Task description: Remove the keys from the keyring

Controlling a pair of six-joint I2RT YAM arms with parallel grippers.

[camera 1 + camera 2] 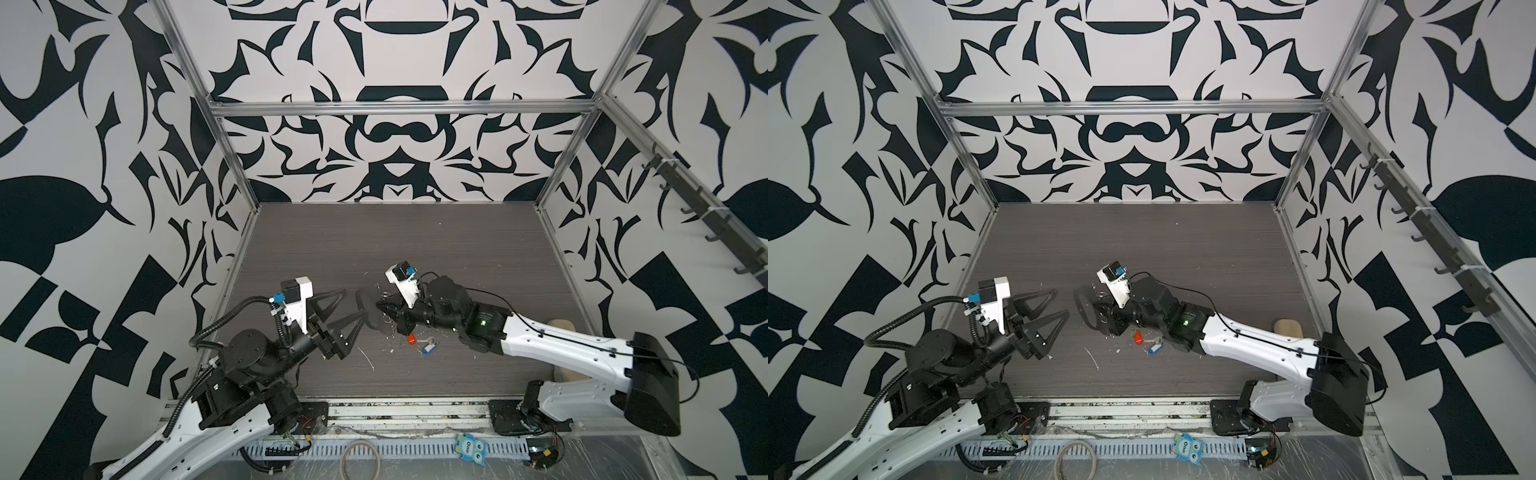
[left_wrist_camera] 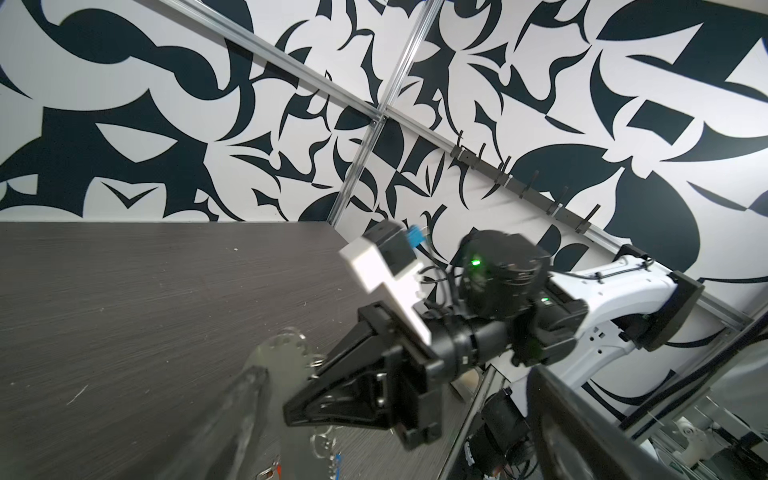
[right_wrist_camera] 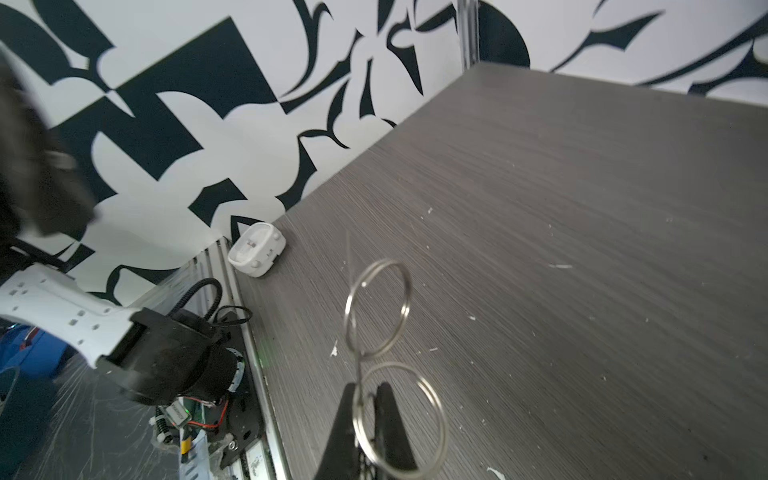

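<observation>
Pinching keyring (image 1: 368, 311) by its split-ring edge in right gripper (image 3: 368, 390), jaws closed tight on it. Two split rings (image 3: 378, 307) just past the fingertips. Facing it with left gripper (image 1: 355, 305), spread wide, close beside the plate, not touching. Under right wrist, on tabletop (image 1: 415, 249): red-tag key (image 1: 411, 340) and blue-tag key (image 1: 428, 348); link to rings unclear.

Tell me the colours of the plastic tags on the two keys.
One red tag, one blue tag; they show clearest in a top view.

Two keys (image 1: 423, 342) (one red tag (image 1: 411, 340), one blue tag (image 1: 428, 349)), one keyring (image 1: 368, 309)
</observation>
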